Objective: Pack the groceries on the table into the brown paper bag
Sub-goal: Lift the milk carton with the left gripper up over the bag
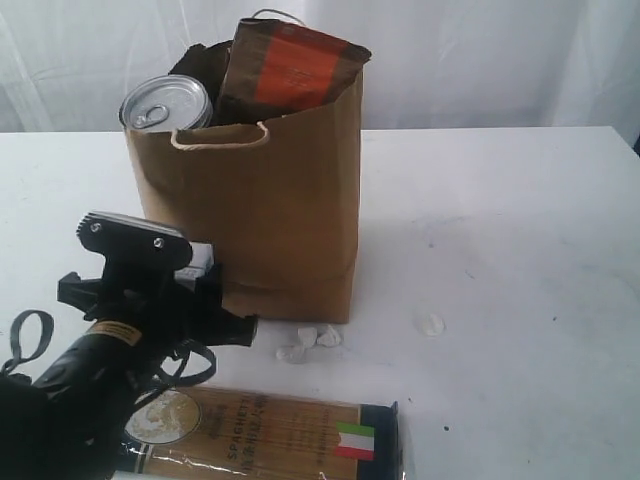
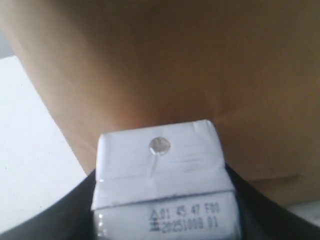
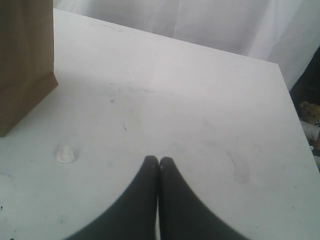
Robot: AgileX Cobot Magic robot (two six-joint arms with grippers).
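Plainly gripped, the small white-blue carton (image 2: 165,210) sits between the dark fingers (image 2: 75,215) of the left pincer (image 2: 161,175). The jaws are closed against its two sides. Its top face, with a round foil seal and a printed date code, faces the wrist camera. The carton is held just beside the lower front of the brown paper bag (image 1: 270,210), near the bag's left corner in the exterior view. Whether it touches the bag I cannot tell, but it is held up off the counter.

The bag stands upright on the counter with its mouth open. The tin can with silver pull-tab lid (image 1: 165,103) shows at the left of the opening. The orange-labelled brown pouch (image 1: 290,70) sticks up, tilted, at the right.

In front of the bag the long spaghetti pack (image 1: 270,435) lies flat on the counter, its left end hidden behind the left arm. A few white scraps (image 1: 310,340) lie between the pack and the foot of the bag, with another off to the right.

The right pincer (image 3: 159,162) is closed on nothing, its fingertips pressed together over bare counter, well apart from the bag. A pale curtain (image 1: 480,60) hangs behind the counter.
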